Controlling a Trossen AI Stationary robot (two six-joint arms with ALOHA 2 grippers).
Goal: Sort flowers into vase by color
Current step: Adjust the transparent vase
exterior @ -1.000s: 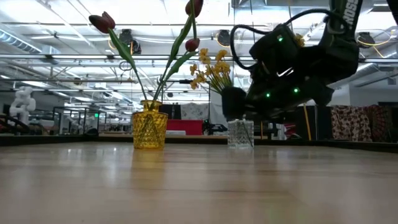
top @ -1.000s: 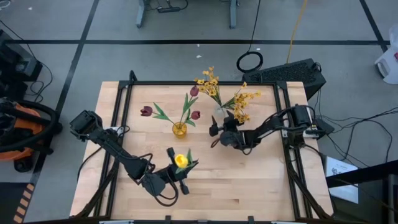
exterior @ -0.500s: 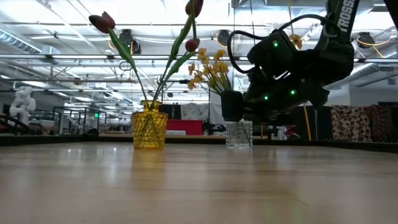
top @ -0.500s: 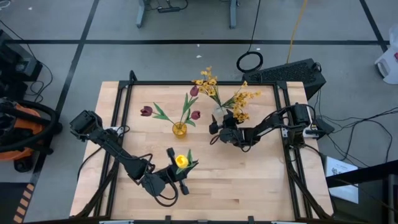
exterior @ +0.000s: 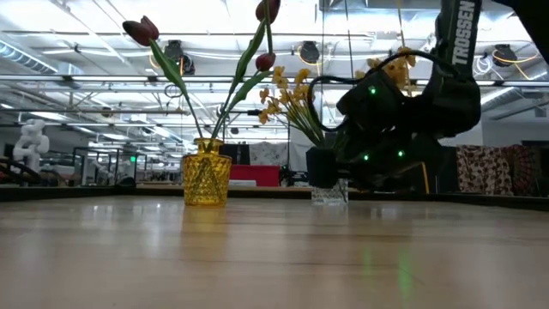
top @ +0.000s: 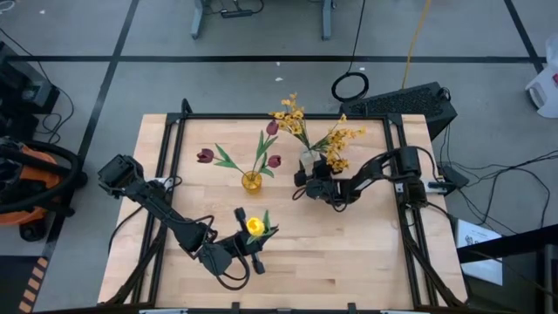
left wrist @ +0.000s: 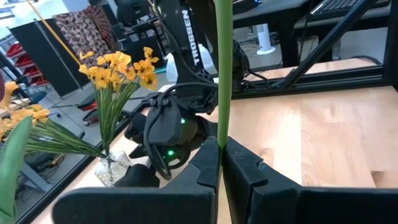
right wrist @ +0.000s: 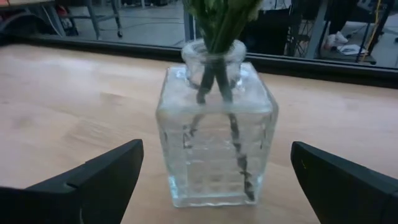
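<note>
Jaws of left gripper (left wrist: pixel 221 163) clamped on yellow tulip (top: pixel 253 225) stem, over middle of desk | right gripper (right wrist: pixel 214 180) jaws wide apart, flanking clear glass vase (right wrist: pixel 216 134) of yellow blossom sprays (top: pixel 305 126) | red tulips (top: pixel 261 148) in amber vase (exterior: pixel 207 178), left of it
</note>
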